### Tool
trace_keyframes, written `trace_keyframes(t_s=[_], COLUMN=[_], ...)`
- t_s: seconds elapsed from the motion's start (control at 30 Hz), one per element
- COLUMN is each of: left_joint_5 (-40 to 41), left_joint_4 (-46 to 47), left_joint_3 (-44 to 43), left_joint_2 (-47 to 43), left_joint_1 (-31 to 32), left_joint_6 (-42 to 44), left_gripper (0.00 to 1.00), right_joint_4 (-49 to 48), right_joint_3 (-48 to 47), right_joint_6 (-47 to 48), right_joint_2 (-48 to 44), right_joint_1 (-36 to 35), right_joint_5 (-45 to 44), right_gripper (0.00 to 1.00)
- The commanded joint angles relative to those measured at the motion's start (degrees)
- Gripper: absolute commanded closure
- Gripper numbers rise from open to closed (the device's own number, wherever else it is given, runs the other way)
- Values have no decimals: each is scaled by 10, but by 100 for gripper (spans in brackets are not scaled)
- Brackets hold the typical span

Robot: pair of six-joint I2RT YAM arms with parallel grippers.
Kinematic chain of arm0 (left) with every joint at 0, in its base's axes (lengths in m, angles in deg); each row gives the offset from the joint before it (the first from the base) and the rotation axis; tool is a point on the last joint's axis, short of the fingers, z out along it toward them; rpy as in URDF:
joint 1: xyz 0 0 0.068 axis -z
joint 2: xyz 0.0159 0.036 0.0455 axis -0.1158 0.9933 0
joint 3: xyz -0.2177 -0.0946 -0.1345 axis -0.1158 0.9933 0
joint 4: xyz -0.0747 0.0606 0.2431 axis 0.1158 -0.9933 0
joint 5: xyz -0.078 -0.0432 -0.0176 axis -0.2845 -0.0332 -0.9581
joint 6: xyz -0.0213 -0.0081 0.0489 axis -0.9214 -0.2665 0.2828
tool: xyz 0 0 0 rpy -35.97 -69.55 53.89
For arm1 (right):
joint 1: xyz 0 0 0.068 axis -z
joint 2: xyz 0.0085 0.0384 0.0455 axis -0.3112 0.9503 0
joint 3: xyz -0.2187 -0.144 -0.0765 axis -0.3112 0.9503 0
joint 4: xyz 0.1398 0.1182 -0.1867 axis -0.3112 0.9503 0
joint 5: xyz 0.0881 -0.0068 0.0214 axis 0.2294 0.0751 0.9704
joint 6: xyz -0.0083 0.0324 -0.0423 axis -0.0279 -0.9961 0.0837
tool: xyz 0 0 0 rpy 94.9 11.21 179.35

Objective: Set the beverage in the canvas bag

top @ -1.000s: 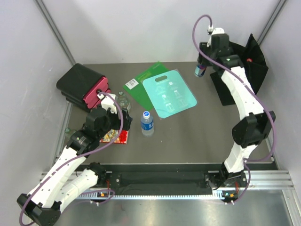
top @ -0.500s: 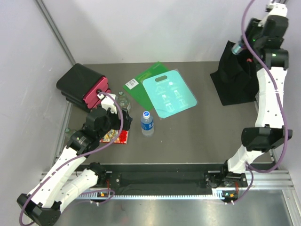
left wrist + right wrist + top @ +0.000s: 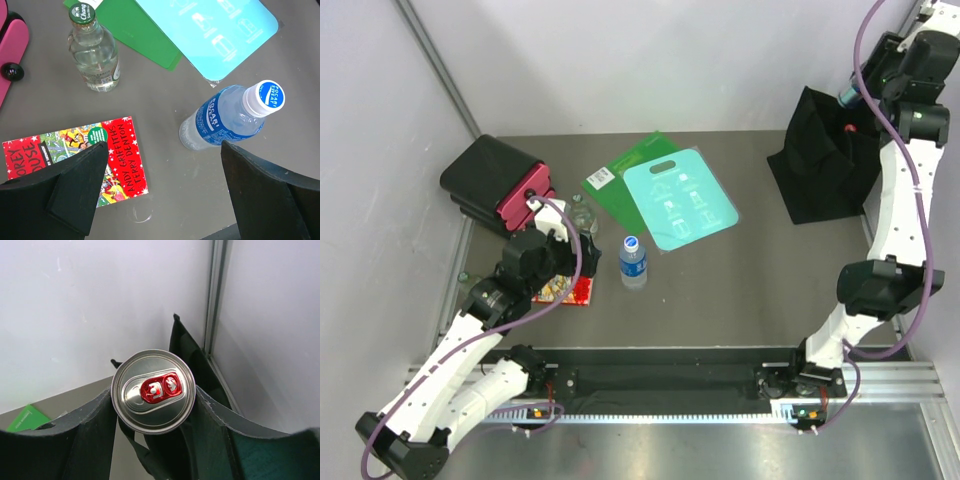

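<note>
The beverage is a silver can with a red tab (image 3: 153, 391). My right gripper (image 3: 153, 407) is shut on it, a black finger (image 3: 75, 440) on each side. It hangs high above the black canvas bag (image 3: 820, 160), which stands at the far right of the table. In the right wrist view the bag's dark fabric (image 3: 192, 360) shows behind and below the can. In the top view the right gripper (image 3: 852, 95) is at the bag's upper right edge. My left gripper (image 3: 165, 195) is open and empty, well above the table.
A Pocari Sweat bottle (image 3: 225, 117) stands near the left gripper, with a glass Chang bottle (image 3: 95, 55) and a red book (image 3: 75, 160). Cyan (image 3: 680, 200) and green (image 3: 625, 170) sheets lie mid-table. A black case with a red edge (image 3: 495, 180) is far left.
My right arm has carried the can up and to the right, from left of the bag to high over it near the right wall. The left arm has not moved.
</note>
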Motion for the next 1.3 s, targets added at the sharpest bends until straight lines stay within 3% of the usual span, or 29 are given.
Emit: trace_keyframes(t_s=[0.0, 0.47, 1.27], left_joint_5=[0, 0, -10], left_joint_4=[26, 25, 28], left_joint_3=[0, -1, 0], left_joint_2=[-10, -16, -26], left_joint_1=[3, 3, 4], left_joint_6=[3, 3, 2], left_gripper=[2, 2, 2], right_joint_4=[-72, -68, 6], right_joint_3=[-20, 69, 185], right_joint_6=[-19, -6, 15], right_joint_2=[17, -8, -111], right_joint_1=[5, 6, 1], right_joint_5=[27, 12, -113], right_gripper=[100, 100, 100])
